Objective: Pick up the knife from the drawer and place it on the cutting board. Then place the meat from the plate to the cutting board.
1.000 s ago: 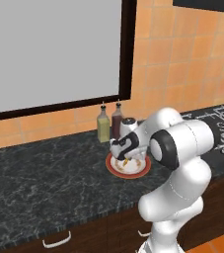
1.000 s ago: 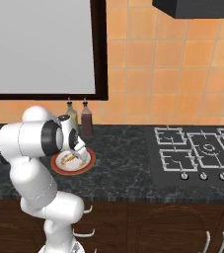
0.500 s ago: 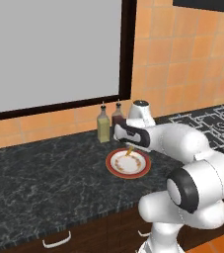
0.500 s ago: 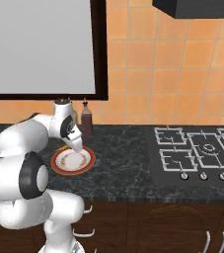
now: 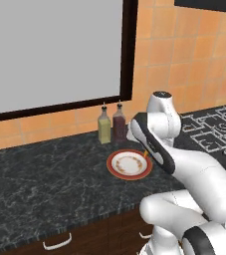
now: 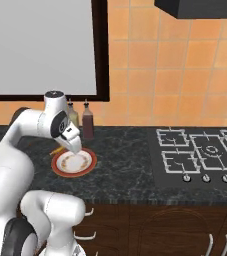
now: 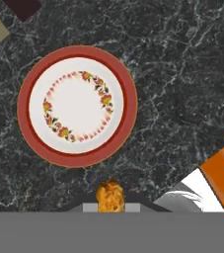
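Overhead, the end effector (image 7: 109,205) grips the meat (image 7: 109,195), a lumpy orange-tan nugget, lifted off the round glossy plate (image 7: 77,106) with its red rim and floral ring, which sits on the speckled dark marble bench (image 7: 182,74) near two square bottles (image 5: 111,124).

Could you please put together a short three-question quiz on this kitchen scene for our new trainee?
1. True or false: the meat lies on the plate.
2. How many bottles stand behind the plate, by the wall?
A. one
B. two
C. four
3. Fill in: the counter under the plate is dark, veined ____.

Key
1. False. In the hand view the plate's face is bare and the meat sits between the fingers of the gripper, shut on it, off the plate's rim.
2. B. An olive bottle and a dark red one stand side by side.
3. Stone, like marble.
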Robot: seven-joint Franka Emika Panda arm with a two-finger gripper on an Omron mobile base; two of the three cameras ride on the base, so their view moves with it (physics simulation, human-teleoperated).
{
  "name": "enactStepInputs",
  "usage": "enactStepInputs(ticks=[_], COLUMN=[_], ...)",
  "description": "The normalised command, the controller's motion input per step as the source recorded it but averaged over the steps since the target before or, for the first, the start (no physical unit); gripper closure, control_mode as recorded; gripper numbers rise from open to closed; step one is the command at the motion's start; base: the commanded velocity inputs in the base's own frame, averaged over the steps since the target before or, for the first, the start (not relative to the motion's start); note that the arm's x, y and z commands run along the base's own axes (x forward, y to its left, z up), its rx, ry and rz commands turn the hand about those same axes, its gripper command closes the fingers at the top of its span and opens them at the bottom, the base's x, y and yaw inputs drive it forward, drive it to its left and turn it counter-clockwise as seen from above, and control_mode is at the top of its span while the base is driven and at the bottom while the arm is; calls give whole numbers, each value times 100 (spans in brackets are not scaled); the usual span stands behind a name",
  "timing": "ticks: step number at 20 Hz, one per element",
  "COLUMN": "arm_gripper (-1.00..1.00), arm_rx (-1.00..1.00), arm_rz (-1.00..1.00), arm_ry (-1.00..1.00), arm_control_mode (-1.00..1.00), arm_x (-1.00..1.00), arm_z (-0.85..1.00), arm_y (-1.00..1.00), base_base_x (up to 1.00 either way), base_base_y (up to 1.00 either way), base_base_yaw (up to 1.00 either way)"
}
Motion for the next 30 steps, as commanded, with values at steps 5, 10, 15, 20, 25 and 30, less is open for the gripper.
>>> enactStepInputs(ticks=[5, 10, 15, 20, 25, 30], arm_gripper=[100, 100, 100, 100, 100, 100], arm_rx=[0, -1, -4, 0, 0, 0], arm_rz=[32, 29, 5, 0, -1, 0], arm_ry=[0, 1, -3, 0, 0, 0], arm_control_mode=[-100, -100, -100, -100, 100, 100], arm_x=[-75, -72, -40, 0, -5, 0], arm_z=[44, 26, 4, 0, 0, 0], arm_y=[-54, -24, 0, 0, 0, 0], base_base_x=[0, 0, 0, 0, -9, -17], base_base_y=[0, 0, 0, 0, 0, 0], base_base_yaw=[0, 0, 0, 0, -16, -81])
